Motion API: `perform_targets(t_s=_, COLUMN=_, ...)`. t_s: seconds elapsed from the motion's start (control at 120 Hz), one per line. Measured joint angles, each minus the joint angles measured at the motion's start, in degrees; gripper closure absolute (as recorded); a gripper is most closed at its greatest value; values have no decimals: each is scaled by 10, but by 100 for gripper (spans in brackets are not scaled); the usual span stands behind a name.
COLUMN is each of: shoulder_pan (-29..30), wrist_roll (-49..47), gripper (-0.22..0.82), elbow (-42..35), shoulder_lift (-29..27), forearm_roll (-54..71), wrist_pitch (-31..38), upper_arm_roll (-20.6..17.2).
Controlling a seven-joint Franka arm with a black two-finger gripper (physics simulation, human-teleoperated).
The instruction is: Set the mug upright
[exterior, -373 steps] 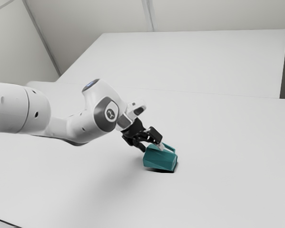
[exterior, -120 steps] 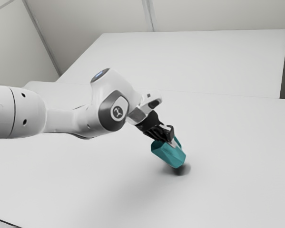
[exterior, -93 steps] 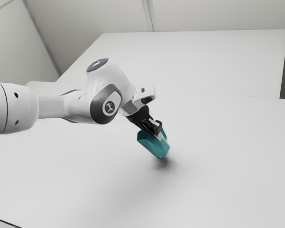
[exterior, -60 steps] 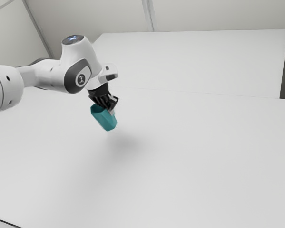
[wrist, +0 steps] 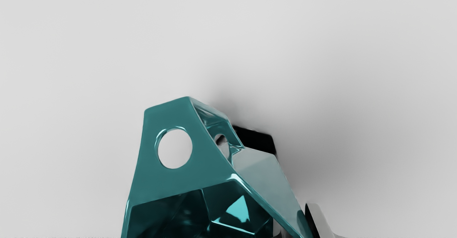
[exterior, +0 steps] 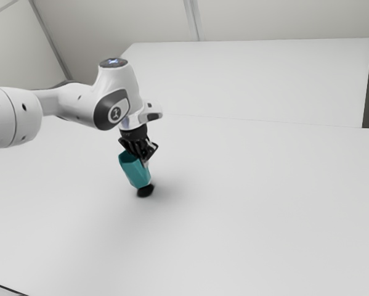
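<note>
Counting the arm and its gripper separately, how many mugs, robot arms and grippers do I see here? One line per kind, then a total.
Teal mug: 1
White robot arm: 1
Black gripper: 1
Total: 3

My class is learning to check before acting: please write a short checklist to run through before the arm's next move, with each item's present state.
1. Gripper shut on the mug: ok.
2. Mug's mouth higher than its base: ok.
3. Mug upright: not ok; it leans, mouth toward the exterior view's left.
4. Base flat on the table: not ok; the mug is tilted.
5. Base edge touching the table: cannot tell; a dark shadow lies right by it.
</note>
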State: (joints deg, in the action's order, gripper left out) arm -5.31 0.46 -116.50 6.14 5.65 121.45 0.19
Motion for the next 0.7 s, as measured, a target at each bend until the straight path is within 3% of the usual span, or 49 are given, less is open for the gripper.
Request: perform_targets(t_s=0.7, shoulder_pan=6, wrist_roll=-28, gripper=79, elbow=-10, shoulder_lift=29, forearm_roll=-5, wrist_pitch=24, upper_arm_roll=1)
